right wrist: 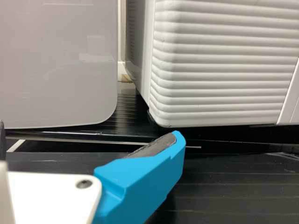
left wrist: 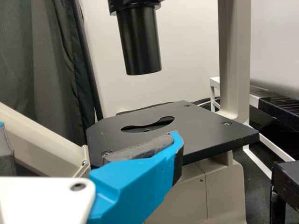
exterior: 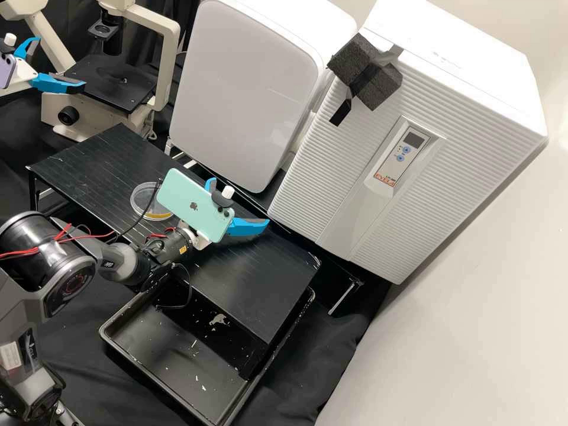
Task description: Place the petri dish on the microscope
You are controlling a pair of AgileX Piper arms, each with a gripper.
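Lying flat on the black rack (exterior: 254, 278), the dish (exterior: 141, 204) sits near the right gripper (exterior: 238, 203) and well apart from the microscope (exterior: 170, 41). From where I stand, the right gripper's blue fingers are spread wide with nothing between them, raised over the rack and to one side of the dish. The left gripper (exterior: 61, 64) also has its fingers wide and bare, beside the stage (left wrist: 210, 128).

I'd say the job is at its first step, fetching the dish. Next, the right arm would need to bring its gripper over the dish, lower it with a finger either side of the rim, and close gently; too hard a pinch could tip it or send it sliding.
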